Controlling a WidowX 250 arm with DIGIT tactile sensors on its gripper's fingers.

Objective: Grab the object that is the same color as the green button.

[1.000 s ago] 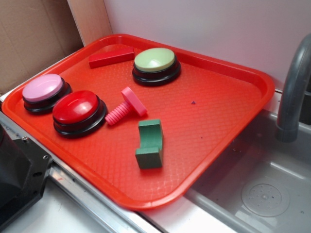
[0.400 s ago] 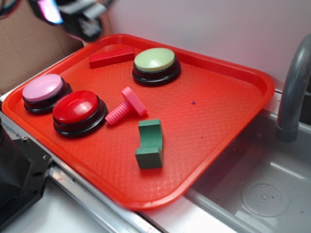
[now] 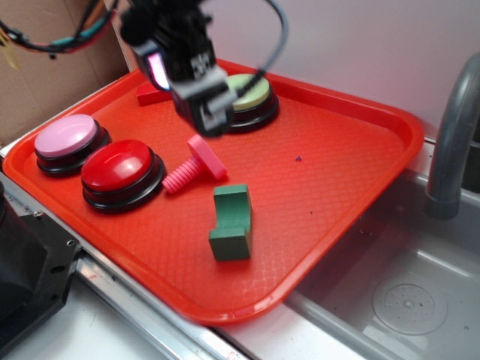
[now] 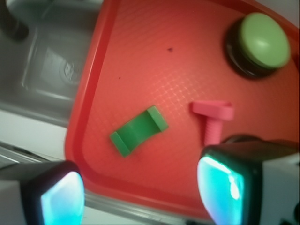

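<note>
While the gripper (image 3: 212, 120) hangs spread at upper centre, the notched green block (image 3: 231, 222) lies on the waffle-textured tray (image 3: 345, 187)

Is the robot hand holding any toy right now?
No, nothing. The hand is open above the tray, and the green block lies untouched.

The red tray (image 3: 352, 187) looks like plastic with a fine waffle texture and a smooth, slightly glossy rim. The green block (image 3: 231, 222) is matt painted; the green button (image 4: 264, 38) has a smooth satin dome.
</note>
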